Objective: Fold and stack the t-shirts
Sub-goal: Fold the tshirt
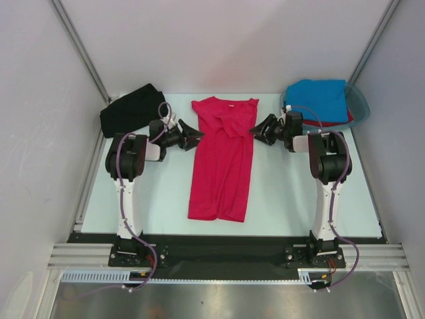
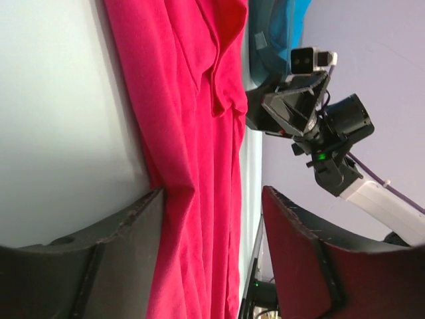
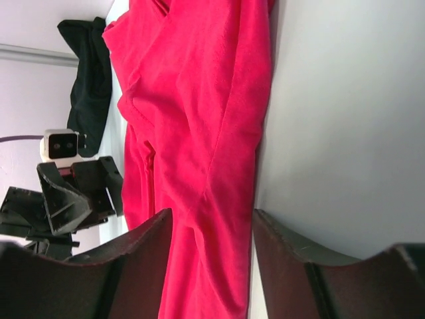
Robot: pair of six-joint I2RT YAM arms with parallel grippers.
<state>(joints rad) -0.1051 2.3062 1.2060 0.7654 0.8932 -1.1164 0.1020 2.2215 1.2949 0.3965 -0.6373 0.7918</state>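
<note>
Crimson-pink t-shirt (image 1: pixel 222 159) lengthwise on table (image 1: pixel 292 193)

Top view looks down from near side at whole table (image 1: pixel 285 193). Wrist views, low and close, face each other across the crimson-pink shirt (image 1: pixel 222 159).

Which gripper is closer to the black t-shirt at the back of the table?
Left. The left gripper sits between the black t-shirt and the pink t-shirt, at the pink one's left edge. The right gripper is across the pink t-shirt, at its right edge.
</note>
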